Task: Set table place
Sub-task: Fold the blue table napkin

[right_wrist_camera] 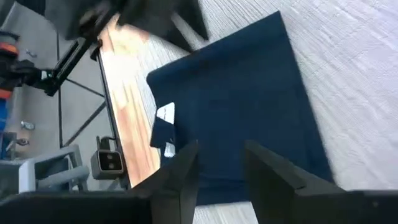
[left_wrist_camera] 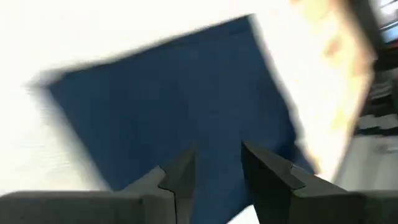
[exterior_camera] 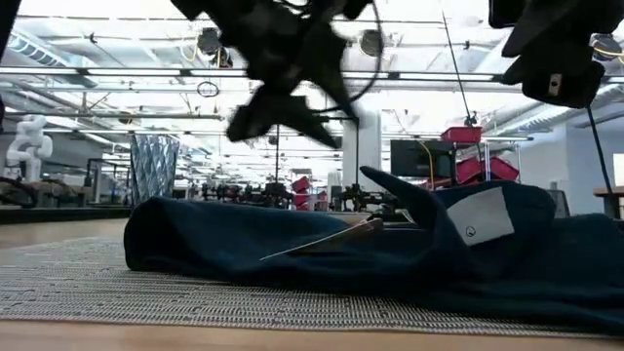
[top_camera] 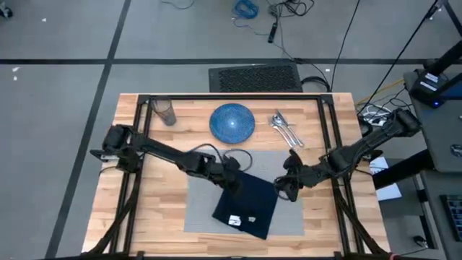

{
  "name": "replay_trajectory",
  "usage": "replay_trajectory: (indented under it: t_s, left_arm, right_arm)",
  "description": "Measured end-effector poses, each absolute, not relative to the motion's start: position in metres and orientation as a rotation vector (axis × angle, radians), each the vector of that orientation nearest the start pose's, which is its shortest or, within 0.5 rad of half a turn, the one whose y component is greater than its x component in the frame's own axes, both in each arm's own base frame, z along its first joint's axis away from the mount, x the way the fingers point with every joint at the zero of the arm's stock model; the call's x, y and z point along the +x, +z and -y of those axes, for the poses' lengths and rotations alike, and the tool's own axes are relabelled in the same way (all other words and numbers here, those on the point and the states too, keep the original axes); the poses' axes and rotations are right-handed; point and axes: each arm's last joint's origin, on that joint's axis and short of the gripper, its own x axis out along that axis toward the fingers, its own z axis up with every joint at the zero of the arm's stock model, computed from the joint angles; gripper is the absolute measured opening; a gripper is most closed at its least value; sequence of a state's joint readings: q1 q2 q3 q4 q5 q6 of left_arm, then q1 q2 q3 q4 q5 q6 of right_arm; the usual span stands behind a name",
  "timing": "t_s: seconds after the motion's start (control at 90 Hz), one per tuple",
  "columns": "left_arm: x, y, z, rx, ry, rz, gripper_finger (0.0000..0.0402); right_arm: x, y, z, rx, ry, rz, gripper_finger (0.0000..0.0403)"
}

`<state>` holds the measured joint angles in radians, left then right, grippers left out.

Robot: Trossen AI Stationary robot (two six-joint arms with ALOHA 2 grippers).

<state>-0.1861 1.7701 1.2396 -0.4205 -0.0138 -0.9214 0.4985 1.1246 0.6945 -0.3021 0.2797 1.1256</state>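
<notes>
Lying on the grey placemat (top_camera: pixel 198 198) is the navy napkin (top_camera: pixel 245 204), a bit crooked, with its near corner hanging just past the mat's front edge. A small white tag (top_camera: pixel 234 220) shows near that corner (in the low view the cloth looks lumpy, not flat). The mat sits in the front middle of the wooden table (top_camera: pixel 159 209).

The left gripper (top_camera: pixel 232 172) hangs over the far corner of the napkin. Its two dark fingers (left_wrist_camera: pixel 180 180) have a small gap between them, and nothing is held in the gap. In the left wrist view the blue cloth is below the fingers, not touching them.

The right gripper (top_camera: pixel 289 189) hangs just beside the right edge of the napkin, over the mat. Its fingers (right_wrist_camera: pixel 183 168) are a little apart too, and they hold nothing.

At the back of the table sits the round blue plate (top_camera: pixel 232 121), on bare wood. The silver fork, knife and spoon (top_camera: pixel 286 129) lie in a little bunch just to its right. The clear glass (top_camera: pixel 165 112) stands upright near the back left corner, well apart from the mat.
</notes>
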Motion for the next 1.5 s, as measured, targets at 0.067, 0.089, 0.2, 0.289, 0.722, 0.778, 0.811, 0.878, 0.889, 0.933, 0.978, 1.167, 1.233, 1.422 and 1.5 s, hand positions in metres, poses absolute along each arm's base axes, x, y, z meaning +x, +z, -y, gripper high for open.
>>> replay_trajectory:
  t_s: [0.067, 0.089, 0.2, 0.289, 0.722, 0.778, 0.811, 0.878, 0.889, 0.933, 0.978, 1.167, 1.233, 1.422, 1.5]
  left_arm:
    - [0.352, 0.213, 0.058, -0.656, 0.313, -1.036, 0.0113]
    - [0.349, 0.213, 0.055, -0.627, 0.314, -1.062, 0.0113]
    - [0.343, 0.211, 0.045, -0.53, 0.264, -1.15, 0.0113]
    - [0.342, 0.21, 0.044, -0.473, 0.199, -1.178, 0.0113]
    - [0.324, 0.186, 0.042, -0.308, 0.114, -1.311, 0.0113]
    - [0.322, 0.183, 0.042, -0.308, 0.115, -1.323, 0.0113]
    - [0.322, 0.182, 0.042, -0.309, 0.113, -1.326, 0.0113]
    - [0.32, 0.181, 0.043, -0.308, 0.11, -1.332, 0.0113]
    - [0.32, 0.181, 0.043, -0.308, 0.11, -1.333, 0.0113]
    - [0.32, 0.179, 0.043, -0.309, 0.109, -1.338, 0.0113]
    - [0.319, 0.178, 0.042, -0.308, 0.11, -1.343, 0.0113]
    - [0.315, 0.174, 0.042, -0.308, 0.111, -1.36, 0.0113]
    - [0.315, 0.174, 0.044, -0.305, 0.108, -1.361, 0.0113]
    - [0.317, 0.174, 0.045, -0.313, 0.093, -1.34, 0.0113]
    - [0.317, 0.174, 0.045, -0.316, 0.09, -1.339, 0.0113]
  right_arm:
    - [0.206, 0.222, -0.103, 0.82, -0.242, -0.704, 0.0105]
    - [0.208, 0.22, -0.104, 0.83, -0.26, -0.704, 0.0105]
    - [0.217, 0.208, -0.107, 0.872, -0.337, -0.682, 0.0105]
    - [0.226, 0.199, -0.109, 0.914, -0.368, -0.675, 0.0105]
    - [0.248, 0.152, -0.16, 1.156, -0.303, -0.668, 0.0105]
    - [0.248, 0.145, -0.163, 1.181, -0.31, -0.703, 0.0105]
    - [0.248, 0.141, -0.165, 1.19, -0.311, -0.73, 0.0105]
    - [0.249, 0.132, -0.168, 1.212, -0.295, -0.788, 0.0105]
    - [0.249, 0.131, -0.169, 1.217, -0.289, -0.799, 0.0105]
    - [0.251, 0.128, -0.173, 1.243, -0.231, -0.845, 0.0105]
    - [0.251, 0.132, -0.183, 1.263, -0.106, -0.882, 0.0105]
    - [0.216, 0.167, -0.224, 1.252, 0.121, -0.857, 0.0105]
    - [0.208, 0.166, -0.219, 1.235, -0.012, -0.833, 0.0105]
    - [0.211, 0.163, -0.202, 1.247, -0.236, -0.708, 0.0105]
    - [0.219, 0.164, -0.195, 1.231, -0.25, -0.677, 0.0105]
